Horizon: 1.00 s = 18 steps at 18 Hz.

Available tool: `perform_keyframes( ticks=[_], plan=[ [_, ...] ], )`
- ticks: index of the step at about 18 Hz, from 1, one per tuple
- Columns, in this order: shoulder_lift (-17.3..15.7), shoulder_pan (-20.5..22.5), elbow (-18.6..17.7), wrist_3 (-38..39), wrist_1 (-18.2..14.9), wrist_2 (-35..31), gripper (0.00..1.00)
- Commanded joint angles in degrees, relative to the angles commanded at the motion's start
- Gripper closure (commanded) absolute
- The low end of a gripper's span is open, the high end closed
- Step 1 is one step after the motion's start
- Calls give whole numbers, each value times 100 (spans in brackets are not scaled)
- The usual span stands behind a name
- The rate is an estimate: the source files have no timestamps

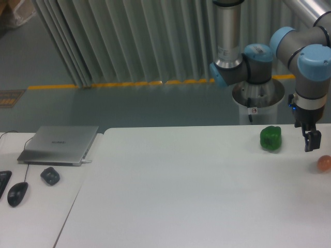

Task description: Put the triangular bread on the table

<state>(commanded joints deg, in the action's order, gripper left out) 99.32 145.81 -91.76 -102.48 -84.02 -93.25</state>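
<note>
a: what does the arm's pose indicate?

b: the gripper hangs above the far right part of the table, fingers pointing down, between the green pepper and the small orange-pink ball. it touches neither. judged from this pose, it is positioned over the right edge of the work area, where the objects are clustered.

a: is the tool wide or narrow, and does it hold anything?

b: whether it is wide or narrow cannot be told. the gripper is seen nearly edge-on as one dark shape, so the gap between its fingers does not show. it holds nothing. nothing golden or puffy is visible at its tips.

a: where is the triangular bread?

b: it is not in view. no golden-orange, rounded-triangular item lies on the table or in the gripper. the frame cuts off just right of the ball, so the bread may lie beyond that edge; this is a judgement only.

a: what else is cut off or unclear?

b: the ball itself is clipped by the right border. the upper arm links run out of the top and right of the frame. on the narrower desk to the left, a closed laptop, a mouse and a small dark object rest well apart from the task area; the dark object's identity is hard to make out.
</note>
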Motion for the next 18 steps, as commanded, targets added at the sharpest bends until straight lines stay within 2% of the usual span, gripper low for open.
perform_keyframes(
  ticks=[3, 7, 8, 9, 10, 12, 14, 18],
  plan=[
    [-17, 9, 0, 18, 0, -35, 0],
    [-35, 377, 9, -88, 26, -105, 0],
    [-18, 456, 44, -175, 122, -105, 0],
    [0, 605, 61, -324, 341, -114, 0],
    [26, 867, 44, -482, 734, -62, 0],
    [192, 1098, 88, -545, 1062, 0, 0],
    [237, 1300, 123, -423, 1125, 0, 0],
    [430, 1432, 255, -150, 1239, 17, 0]
  ],
)
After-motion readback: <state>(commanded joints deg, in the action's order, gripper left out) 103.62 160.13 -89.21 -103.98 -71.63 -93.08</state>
